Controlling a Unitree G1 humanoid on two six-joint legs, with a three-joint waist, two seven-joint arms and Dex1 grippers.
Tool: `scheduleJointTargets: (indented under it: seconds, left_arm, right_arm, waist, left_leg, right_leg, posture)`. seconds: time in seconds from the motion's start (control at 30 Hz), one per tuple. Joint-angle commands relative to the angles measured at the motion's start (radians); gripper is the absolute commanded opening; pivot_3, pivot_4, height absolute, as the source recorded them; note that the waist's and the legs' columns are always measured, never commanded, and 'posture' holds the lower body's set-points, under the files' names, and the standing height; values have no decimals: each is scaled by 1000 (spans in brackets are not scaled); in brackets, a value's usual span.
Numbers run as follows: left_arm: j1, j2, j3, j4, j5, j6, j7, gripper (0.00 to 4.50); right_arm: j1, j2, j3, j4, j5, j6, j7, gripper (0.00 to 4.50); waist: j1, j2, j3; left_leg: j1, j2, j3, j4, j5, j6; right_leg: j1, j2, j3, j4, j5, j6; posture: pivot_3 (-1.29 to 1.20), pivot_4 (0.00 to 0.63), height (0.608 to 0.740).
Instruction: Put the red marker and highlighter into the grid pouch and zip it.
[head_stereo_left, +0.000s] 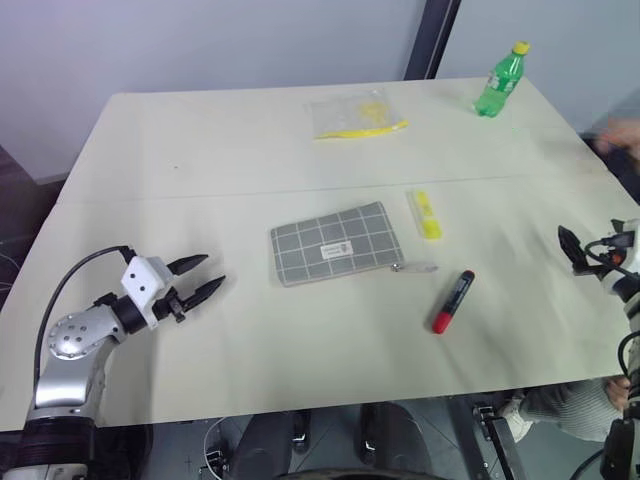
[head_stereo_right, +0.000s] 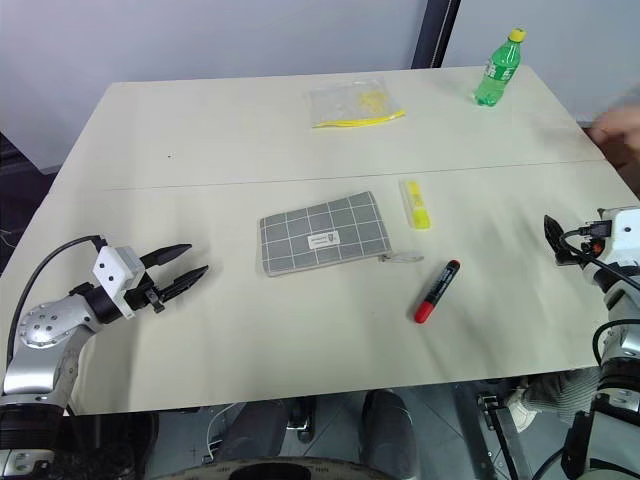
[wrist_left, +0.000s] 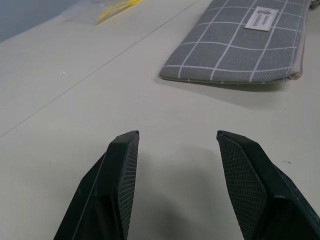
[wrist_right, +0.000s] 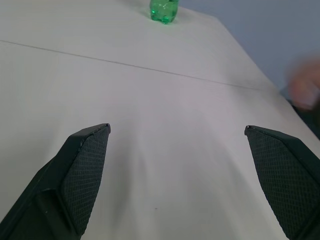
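Here the grid pouch (head_stereo_left: 337, 243) lies well apart from both open grippers.

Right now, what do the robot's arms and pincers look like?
Each arm ends in a pincer of two black pointed fingers whose inner pads carry a fine cross-hatched grip pattern. The left pincer sits on a white boxy block, behind it a black wrist ring and a rounded silver metal joint with a black cable looping over it. The right pincer has a white block too, with black cables.
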Motion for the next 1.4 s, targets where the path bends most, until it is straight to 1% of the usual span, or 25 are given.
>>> scheduleJointTargets:
  seconds: [0.03,0.13,0.37,0.63,0.73,0.83,0.93,1.03,1.07,1.1,1.17,1.2,1.27,1.33,1.4]
  left_arm:
    - [-6,-1,10,-35,-8,-15,3,2595]
    - [-5,6,1,-31,30,-23,19,2595]
    - [-18,-9,3,-29,-2,-48,-11,2595]
    - [-27,-12,3,-32,-7,-48,-20,2595]
    - [-34,-16,-2,-27,2,-62,-20,2595]
    - [-50,-22,-8,-13,22,-107,-17,2595]
    - [-78,-33,-19,16,56,-150,3,2595]
    - [-103,-31,-35,53,98,-217,3,2595]
    - [-117,-24,-49,82,144,-280,8,2595]
    - [-131,-21,-61,109,177,-338,11,2595]
    - [-167,-14,-91,157,238,-439,19,2595]
    - [-189,-11,-107,192,272,-499,26,2595]
    - [-231,-6,-140,267,343,-605,51,2595]
    - [-271,-7,-171,343,401,-697,84,2595]
    - [-310,-11,-201,405,461,-771,129,2595]
  right_arm:
    - [-17,-9,-8,-40,5,-18,-3,4478]
    - [-18,-11,-6,-41,8,-17,1,4478]
    - [-20,-12,-2,-44,4,-16,3,4478]
    - [-25,-9,14,-53,5,-14,4,4478]
    - [-26,1,27,-88,11,-2,10,4478]
    - [-18,34,48,-199,44,53,36,4478]
    - [1,78,67,-341,93,130,61,3640]
    - [25,89,106,-449,96,163,102,2162]
    - [41,87,141,-498,81,161,130,1648]
    - [54,92,176,-551,74,170,149,1009]
    - [65,139,254,-691,101,234,160,38]
    - [61,170,307,-747,91,246,159,38]
    - [43,236,396,-799,49,261,134,38]
    - [11,298,469,-765,-38,256,76,38]
    - [-20,327,540,-696,-159,226,13,38]
  waist:
    - [0,0,0]
    - [1,0,0]
    - [1,0,0]
    - [0,0,0]
    - [-1,0,0]
    - [-1,0,0]
    - [0,0,0]
    - [2,0,0]
    - [6,0,0]
    - [6,0,0]
    - [4,0,0]
    - [3,0,0]
    - [1,0,0]
    - [1,0,0]
    - [3,0,0]
  left_leg:
    - [0,0,0,0,0,0]
    - [0,0,0,0,0,0]
    - [0,0,0,0,0,0]
    - [0,0,0,0,0,0]
    - [0,0,0,0,0,0]
    - [0,0,0,0,0,0]
    - [0,0,0,0,0,0]
    - [0,0,0,0,0,0]
    - [0,0,0,0,0,0]
    - [0,0,0,0,0,0]
    - [0,0,0,0,0,0]
    - [0,0,0,0,0,0]
    - [0,0,0,0,0,0]
    - [0,0,0,0,0,0]
    - [0,0,1,0,0,0]
  right_leg:
    - [0,0,0,0,0,0]
    - [0,0,0,0,0,0]
    - [0,0,0,0,0,0]
    - [0,0,0,0,0,0]
    - [0,0,0,0,0,0]
    - [0,0,0,0,0,0]
    - [0,0,0,1,0,0]
    - [0,0,0,1,2,4]
    - [0,0,0,0,2,4]
    - [0,0,0,0,2,4]
    - [0,0,0,0,2,3]
    - [0,0,0,0,2,3]
    - [-1,0,0,1,2,3]
    - [-2,1,0,2,2,3]
    - [-3,1,0,2,3,3]
  posture:
    - [0,150,740]
    - [0,150,740]
    - [0,150,740]
    - [0,150,740]
    - [0,150,740]
    - [0,150,740]
    - [0,150,740]
    - [0,150,740]
    - [0,150,740]
    - [0,150,740]
    - [0,150,740]
    - [0,150,740]
    - [0,150,740]
    - [0,150,740]
    - [0,150,740]
